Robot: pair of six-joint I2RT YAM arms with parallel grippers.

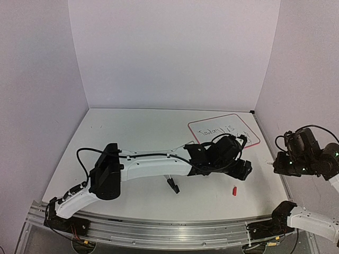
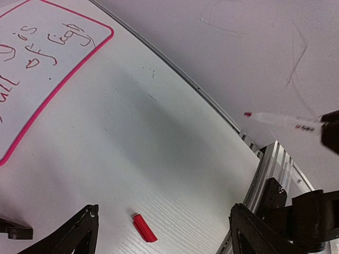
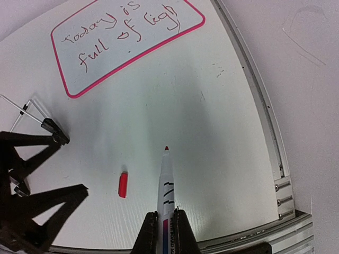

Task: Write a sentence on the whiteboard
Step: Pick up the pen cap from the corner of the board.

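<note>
right gripper (image 3: 165, 233) pinches a white-barrelled red marker (image 3: 166, 180); left gripper (image 2: 164, 211) gapes empty over a small red cap (image 2: 144, 228). pink-framed glossy whiteboard (image 3: 153, 42) bearing the handwritten sentence (image 3: 124, 26) lies far right; crowded arms could collide

A robotics lab's test cell it plainly was: a white table (image 1: 127, 137) boxed in by bare white panels (image 1: 175, 53), an aluminium rail (image 1: 169, 231) along its near edge, and the left arm (image 1: 151, 168) and right arm (image 1: 312, 218) bolted there.
</note>
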